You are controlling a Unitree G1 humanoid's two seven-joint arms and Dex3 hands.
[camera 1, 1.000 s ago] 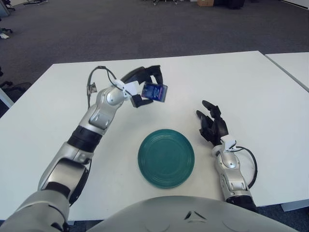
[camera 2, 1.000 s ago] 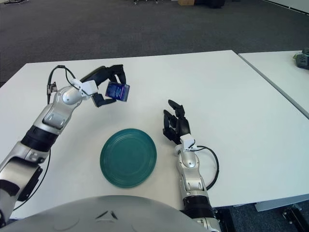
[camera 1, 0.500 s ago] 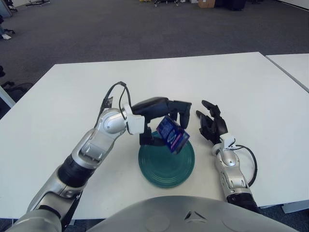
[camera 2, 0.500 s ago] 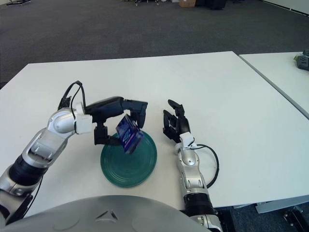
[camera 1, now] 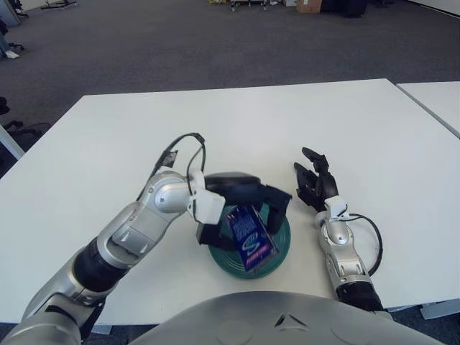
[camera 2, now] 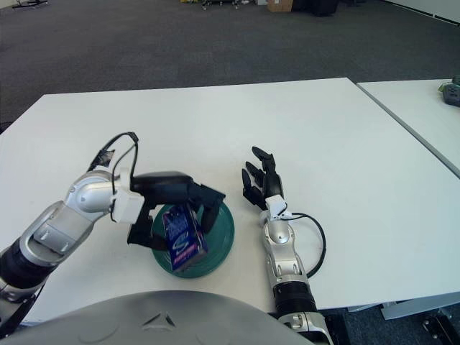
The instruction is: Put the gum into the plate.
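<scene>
Two hands show over the white table [camera 1: 108,144], but only one is at work. The left hand [camera 1: 241,198] reaches across the green plate [camera 1: 282,233], its dark fingers [camera 1: 277,205] curled down around the gum [camera 1: 248,237], a blue and purple packet held tilted with its lower end low over the plate's near side. Whether that end already touches the plate is hard to tell, since the packet and the fingers cover much of the dish. The plate sits near the table's front edge, just before the robot's body. The right hand [camera 2: 262,183] rests on the table just to the right of the plate, apart from it, fingers spread and relaxed, holding nothing.
</scene>
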